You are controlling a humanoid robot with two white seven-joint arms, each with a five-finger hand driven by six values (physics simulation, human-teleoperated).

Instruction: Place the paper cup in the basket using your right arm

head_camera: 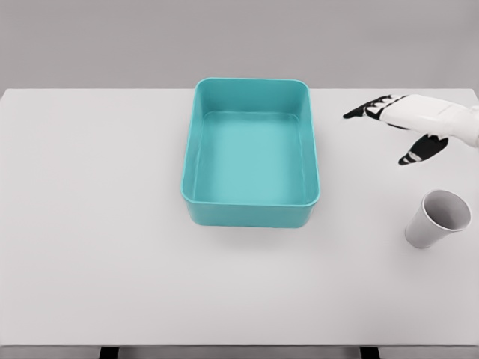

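A white paper cup (pixel 436 218) stands upright on the table near the right edge, its mouth facing up. The teal basket (pixel 251 213) sits in the middle of the table, rectangular and with nothing inside. My right hand (pixel 389 127) comes in from the right edge and hovers above the table behind the cup, to the right of the basket's far corner. Its dark fingers (pixel 367 109) are spread, the thumb (pixel 420 149) pointing to the left, and it holds nothing. A clear gap separates the hand from the cup.
The white table (pixel 90 224) stretches wide to the left and in front of the basket. Its front edge runs along the bottom of the view.
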